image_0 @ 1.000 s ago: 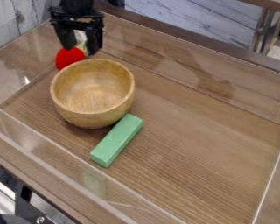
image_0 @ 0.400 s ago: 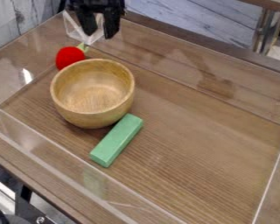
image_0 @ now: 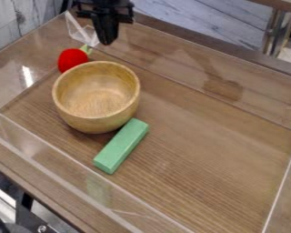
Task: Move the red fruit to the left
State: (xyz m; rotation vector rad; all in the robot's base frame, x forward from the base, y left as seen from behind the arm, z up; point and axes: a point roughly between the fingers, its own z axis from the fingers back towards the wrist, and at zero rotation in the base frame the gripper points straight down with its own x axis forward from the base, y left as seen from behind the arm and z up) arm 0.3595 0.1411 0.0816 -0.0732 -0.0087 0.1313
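Claw: one, narrow, nothing visibly held, now withdrawn from red fruit. Fruit: camera-side of claw, unshifted; placement probably finished.

The light is moderate and warm, with soft shadow inside the wooden bowl. To the right of the bowl, a faint pale sheen lies on the tabletop. The picture is small and slightly soft throughout, and fine detail above the bowl, around the dark gripper, is too blurred to tell.
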